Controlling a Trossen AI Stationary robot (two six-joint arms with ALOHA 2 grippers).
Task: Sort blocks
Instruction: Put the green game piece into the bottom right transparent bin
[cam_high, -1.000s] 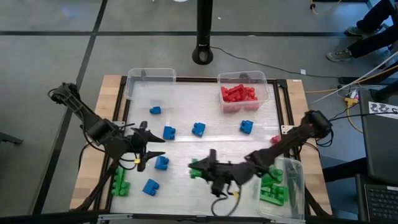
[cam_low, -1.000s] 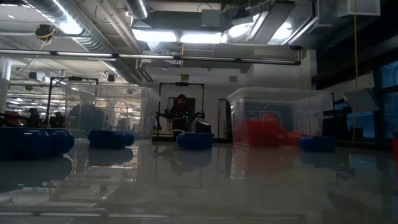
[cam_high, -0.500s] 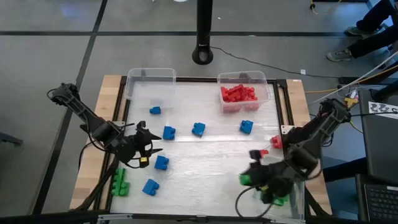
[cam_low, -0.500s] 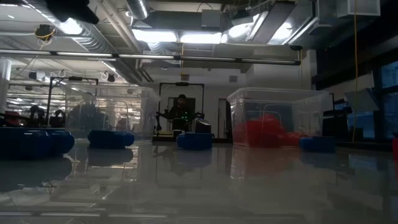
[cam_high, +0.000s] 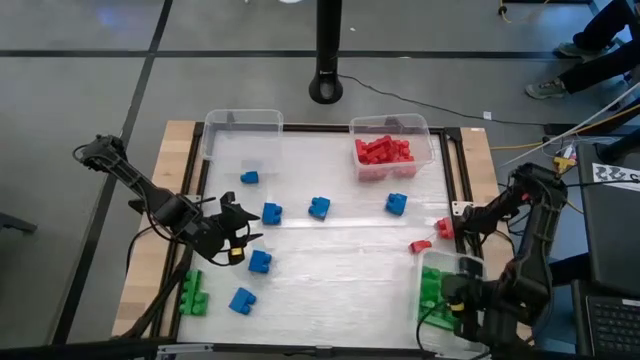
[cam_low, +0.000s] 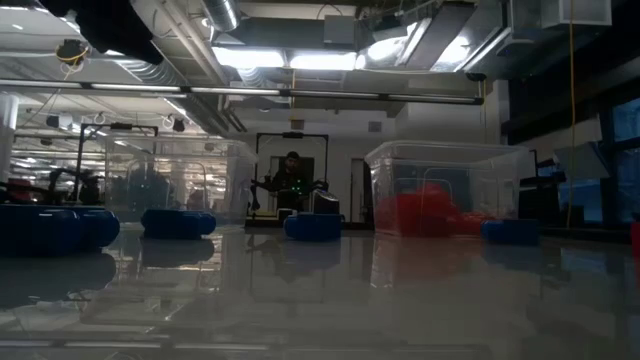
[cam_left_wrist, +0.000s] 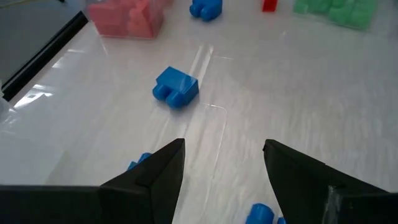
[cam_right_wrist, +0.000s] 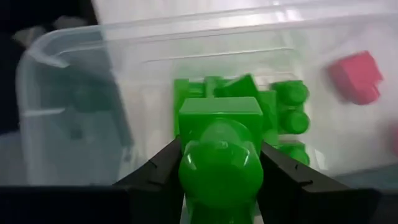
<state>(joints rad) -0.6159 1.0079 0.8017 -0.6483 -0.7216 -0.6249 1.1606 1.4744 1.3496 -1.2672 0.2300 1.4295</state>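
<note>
Table (cam_high: 330, 270) carries three clear bins: an empty one (cam_high: 242, 130) at far left, a red bin (cam_high: 392, 150) at far right, a green bin (cam_high: 450, 295) at near right. Right gripper (cam_right_wrist: 219, 163) hangs over the green bin, jaws clamped on a green block (cam_right_wrist: 219, 149). To do this drop well, judged from here: centre over the pile, lower until just above it, then part the jaws so the block cannot bounce over the rim. Left gripper (cam_high: 237, 232) waits mid-left, jaws apart and empty, blue blocks just beside it. Loose on the table: six blue blocks, e.g. (cam_high: 319, 207); two red (cam_high: 420, 246) near the green bin; green blocks (cam_high: 191, 294) at near left, count unclear. Binned piles too clumped to count.
</note>
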